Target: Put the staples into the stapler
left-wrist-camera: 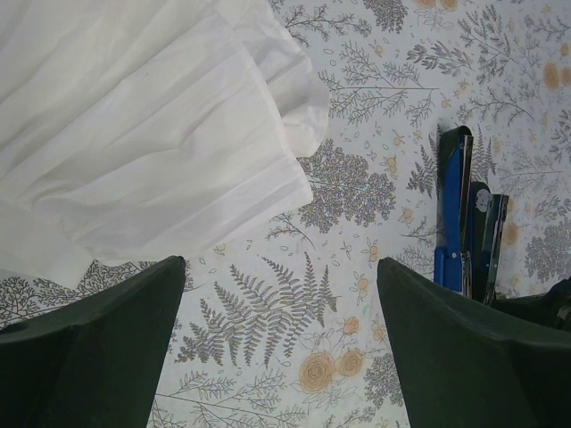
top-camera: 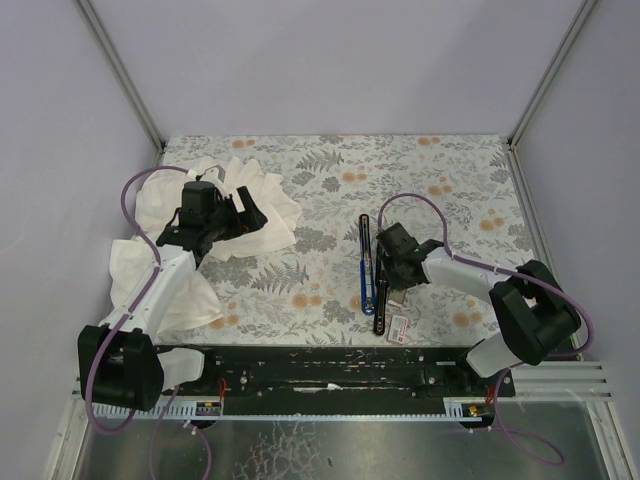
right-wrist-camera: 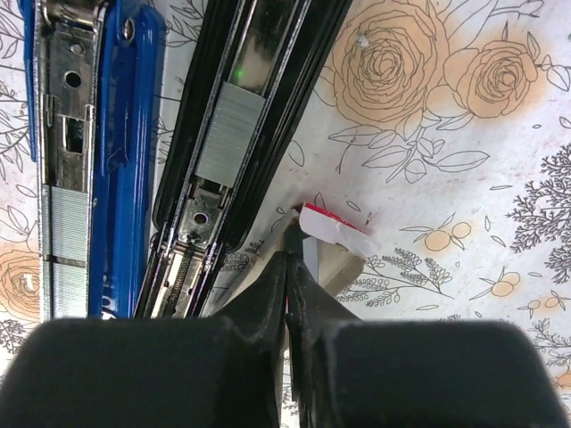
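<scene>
**Q:** Where were the staplers, and what were they like?

**A:** Two staplers (top-camera: 362,250) lay right of centre on the worktop (top-camera: 330,170), running near to far. They were each hinged open flat, side by side. The glossy blue one (right-wrist-camera: 129,134) was on the left, with a bright metal inlay. The black one (right-wrist-camera: 174,183) was on the right, with a shiny steel channel. A ribbed, silvery-grey strip of staples (right-wrist-camera: 227,134) sat in that black channel, and a fine coiled spring (right-wrist-camera: 178,276) showed toward its near end. A similar ribbed grey length ran along the blue one's metal.

**Q:** And your tools?

**A:** My right tool (right-wrist-camera: 287,245) had its two matte black fingers (right-wrist-camera: 254,303) pressed together, with nothing visible between them. The tips were beside the black stapler's near end and right at the edge of the little white box (right-wrist-camera: 337,234) with its red label. I could not tell whether they touched the cardboard. That box sat just right of the black stapler's near end. My left tool (left-wrist-camera: 280,264) was spread wide apart, gripping nothing, well off to the left.

**Q:** Anything in the way?

**A:** A soft, pleated white cloth (left-wrist-camera: 161,116) lay crumpled on the left of the worktop beneath my left arm, well apart from the staplers. The worktop had a flat floral print of grey ferns and orange roses. My right tool's own fingers hid part of the box.
</scene>
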You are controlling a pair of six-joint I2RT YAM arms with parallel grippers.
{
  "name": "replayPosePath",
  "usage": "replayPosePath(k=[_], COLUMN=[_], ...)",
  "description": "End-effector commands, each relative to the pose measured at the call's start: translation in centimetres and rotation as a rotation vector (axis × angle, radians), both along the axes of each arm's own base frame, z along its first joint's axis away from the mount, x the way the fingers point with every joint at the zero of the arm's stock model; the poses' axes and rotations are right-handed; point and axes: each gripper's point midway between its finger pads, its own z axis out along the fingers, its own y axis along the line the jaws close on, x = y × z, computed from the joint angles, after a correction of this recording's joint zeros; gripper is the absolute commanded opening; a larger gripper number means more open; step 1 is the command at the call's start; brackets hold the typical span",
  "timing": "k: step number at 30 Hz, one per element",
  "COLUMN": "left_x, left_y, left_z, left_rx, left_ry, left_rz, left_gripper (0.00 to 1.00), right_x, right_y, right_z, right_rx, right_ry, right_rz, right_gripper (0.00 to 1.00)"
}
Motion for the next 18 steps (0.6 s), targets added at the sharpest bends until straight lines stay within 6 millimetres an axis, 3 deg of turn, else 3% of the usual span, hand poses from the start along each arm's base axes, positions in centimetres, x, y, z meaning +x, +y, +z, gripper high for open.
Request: replayPosePath(k=[1, 12, 16, 18], left_x=[-0.2, -0.3, -0.3, -0.3], left_y=[0.1, -0.2, -0.2, -0.2], left_z=[0.6, 0.9, 0.9, 0.9], left_rx=[-0.012, -0.023, -0.024, -0.023], left_ry=[-0.022, -0.042, -0.043, -0.043], left_rz=[0.0, -0.015, -0.017, -0.015], left_gripper=[0.88, 0.88, 0.88, 0.88], right_x=[-1.0, -0.5, -0.3, -0.3], right_y=[-0.9, 0.7, -0.2, -0.4], right_z=[0.1, 5.6, 5.3, 4.7], right_rx=[-0.025, 0.161, 0.113, 0.083], right_ry=[0.01, -0.124, -0.124, -0.104], right_rz=[-0.03, -0.07, -0.096, -0.083], right_gripper=[0.03, 0.0, 0.0, 0.06])
